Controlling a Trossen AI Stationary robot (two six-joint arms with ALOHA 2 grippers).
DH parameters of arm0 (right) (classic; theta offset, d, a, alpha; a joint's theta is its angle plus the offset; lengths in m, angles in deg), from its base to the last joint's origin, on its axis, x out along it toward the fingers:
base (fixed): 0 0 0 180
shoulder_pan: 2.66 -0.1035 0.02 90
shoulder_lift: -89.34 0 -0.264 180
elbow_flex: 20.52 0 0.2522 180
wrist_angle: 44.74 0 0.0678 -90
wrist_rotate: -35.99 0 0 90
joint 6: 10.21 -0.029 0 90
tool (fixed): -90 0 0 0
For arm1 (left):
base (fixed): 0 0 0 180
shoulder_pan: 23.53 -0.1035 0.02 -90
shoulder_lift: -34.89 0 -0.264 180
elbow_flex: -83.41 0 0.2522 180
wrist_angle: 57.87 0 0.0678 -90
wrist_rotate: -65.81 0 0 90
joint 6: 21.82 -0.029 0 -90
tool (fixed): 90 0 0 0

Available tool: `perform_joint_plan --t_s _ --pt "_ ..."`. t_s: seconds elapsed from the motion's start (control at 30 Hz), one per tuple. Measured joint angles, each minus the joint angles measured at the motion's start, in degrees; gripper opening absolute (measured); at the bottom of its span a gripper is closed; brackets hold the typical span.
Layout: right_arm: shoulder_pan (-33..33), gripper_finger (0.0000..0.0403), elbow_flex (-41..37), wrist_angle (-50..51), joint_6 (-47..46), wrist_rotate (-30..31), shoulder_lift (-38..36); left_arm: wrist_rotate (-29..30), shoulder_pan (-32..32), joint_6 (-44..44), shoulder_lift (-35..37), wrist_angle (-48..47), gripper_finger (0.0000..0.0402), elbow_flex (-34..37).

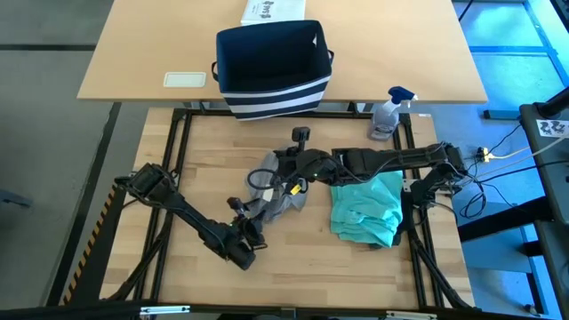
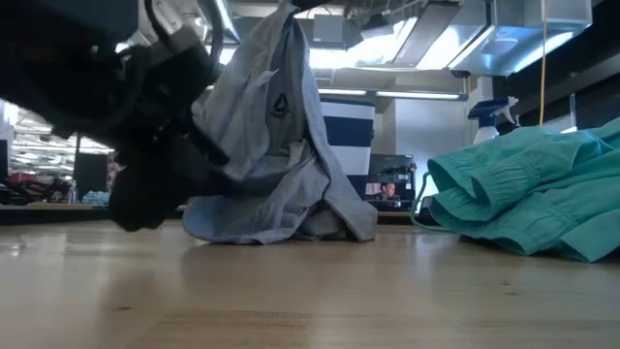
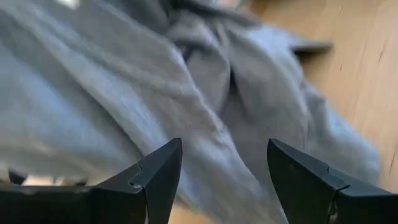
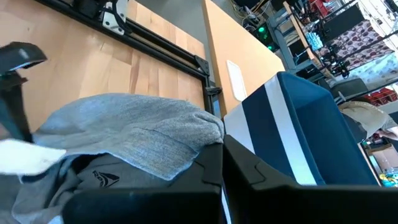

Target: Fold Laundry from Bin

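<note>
Jaws: right gripper is clamped tight on the grey T-shirt, holding a bunched fold of it up off the table. Left gripper is partly open and holds nothing, with grey cloth directly ahead between its fingers.

Location: shirt sits mid-table, just left of the teal piece, which lies in a crumpled heap. Bin is on the other table behind, well apart from both. No other garments visible; can't see into the bin's bottom.

Orientation: low view shows the shirt hanging as a tent, long axis roughly vertical from the pinch at the top down to a pooled hem on the wood. Small logo faces the low camera, high on the drape. Which edge is collar or hem, can't tell; too bunched.

My read of the step: get a second grip so the shirt can be spread flat. To do it well:
- left gripper should take a single layer at an outer edge, not the thick middle folds
- grab well apart from the right's pinch, so pulling apart opens the cloth
- keep the right's hold high until the left closes, else the drape collapses
- steer clear of the teal piece when spreading
</note>
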Motion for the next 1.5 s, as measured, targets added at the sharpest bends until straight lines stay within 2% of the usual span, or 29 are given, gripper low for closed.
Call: perform_joint_plan --t_s 0.13,0.37,0.57,0.77,1.17,1.27,1.4,1.5 --pt "0.00 0.0000 0.00 -0.03 -0.04 0.00 0.00 -1.88 -0.02 6.90 0.00 -6.53 0.0230 0.00" --pt "0.00 0.0000 0.00 -0.04 -0.13 0.00 0.00 -3.60 -0.02 10.01 0.00 -11.98 0.0227 0.00" --pt "0.00 0.0000 0.00 -0.04 -0.15 0.00 0.00 -5.19 -0.04 21.20 0.00 -20.81 0.0213 0.02" --pt "0.00 0.0000 0.00 -0.04 -0.15 0.00 0.00 -5.92 -0.56 28.28 0.00 -22.97 0.0192 0.02" --pt "0.00 0.0000 0.00 -0.06 -0.15 -0.74 0.00 -6.54 -3.45 26.60 0.02 -19.02 0.0133 0.02" --pt "0.00 0.0000 0.00 -0.07 -0.15 -0.96 0.00 -6.12 -3.95 25.01 0.02 -18.99 0.0097 0.02" --pt "0.00 0.0000 0.00 -0.07 -0.15 -0.96 0.00 -6.09 -4.13 21.59 0.02 -19.00 0.0022 0.02" --pt "0.00 0.0000 0.00 -0.07 -0.15 -0.94 0.00 -5.75 -4.07 20.49 0.40 -19.52 0.0006 0.02"
